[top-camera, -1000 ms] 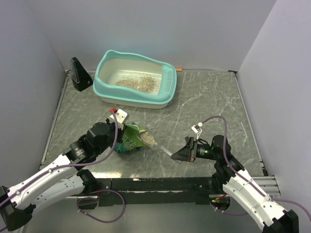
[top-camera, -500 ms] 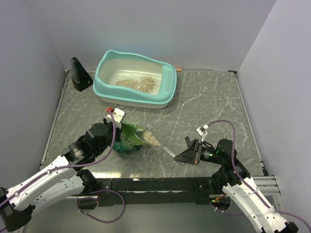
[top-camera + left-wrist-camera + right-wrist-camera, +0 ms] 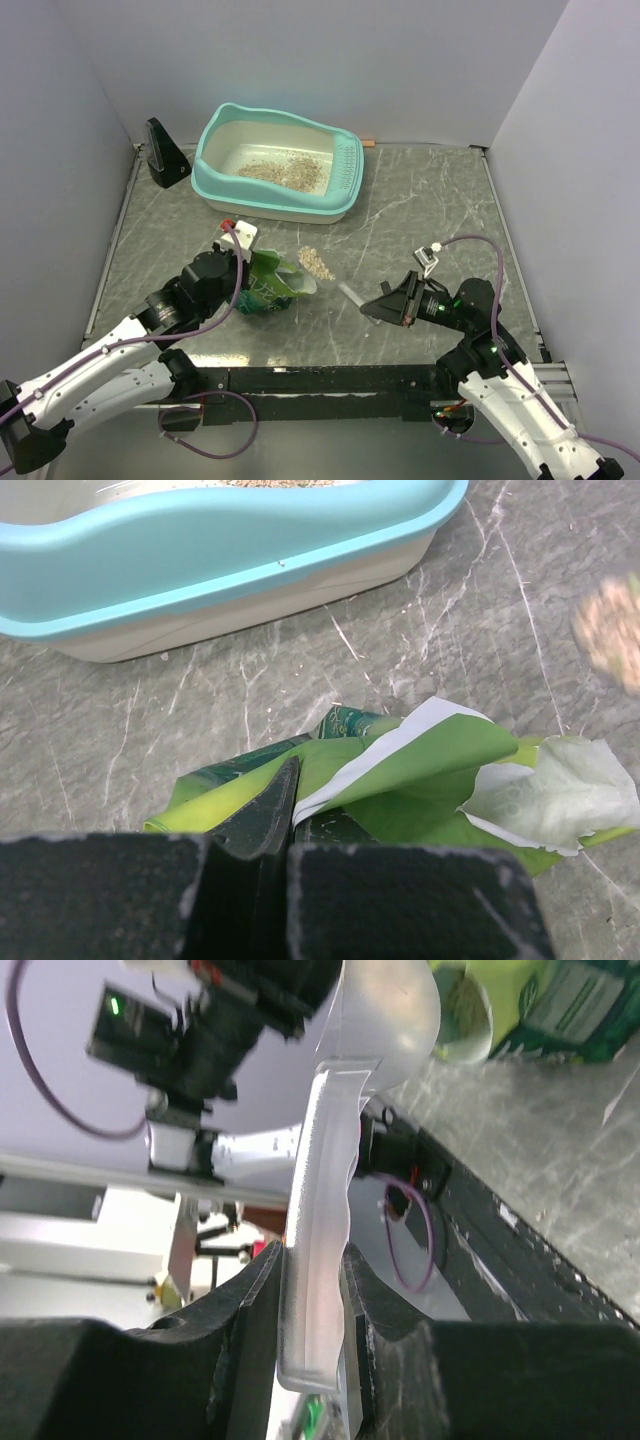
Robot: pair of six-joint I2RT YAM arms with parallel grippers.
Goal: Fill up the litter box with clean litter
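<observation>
The litter box, turquoise-rimmed and cream inside, stands at the back and holds a patch of tan clean litter. Its near wall fills the top of the left wrist view. My left gripper is shut on the edge of a green pouch, whose open mouth faces right; the wrist view shows the pouch pinched between the jaws. My right gripper is shut on the handle of a translucent scoop. The scoop carries litter just right of the pouch mouth, a blurred tan patch.
A black wedge-shaped stand sits at the back left beside the box. Grey walls close in the marble-patterned table on three sides. A black rail runs along the near edge between the arm bases.
My right gripper has drawn the scoop, loaded with litter, out of the pouch mouth and moved it back and to the right. My left gripper still holds the pouch.
</observation>
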